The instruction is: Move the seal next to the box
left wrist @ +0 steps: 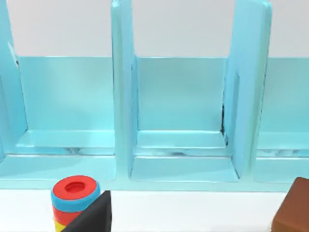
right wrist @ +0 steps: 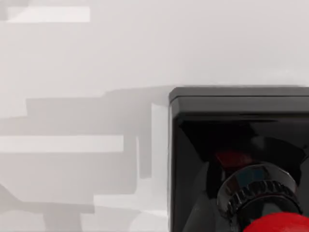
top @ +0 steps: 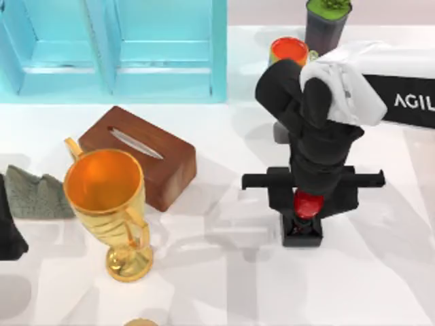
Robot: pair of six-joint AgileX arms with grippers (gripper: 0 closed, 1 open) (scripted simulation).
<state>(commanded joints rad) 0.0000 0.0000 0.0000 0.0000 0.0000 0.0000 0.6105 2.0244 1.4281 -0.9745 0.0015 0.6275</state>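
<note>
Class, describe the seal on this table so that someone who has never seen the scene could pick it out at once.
Start at the light-blue cabinet at the back, then move toward the table's right side, past the brown tissue box. There, under the right gripper, stands the seal. Its round red knob on a black square base sets it apart from the taller gold trophy on the left.

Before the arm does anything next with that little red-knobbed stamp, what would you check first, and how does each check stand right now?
1. Right hand directly over the seal: ok.
2. Fingers actually closed on the red knob: cannot tell; the arm covers them.
3. Seal standing upright on the table: ok.
4. Box in place, bare table on its right for the seal: ok.
5. Path from seal to box free: ok; the gold trophy stands in front of the box, off the direct line.
6. Left hand parked at the left edge, out of the way: ok.
</note>
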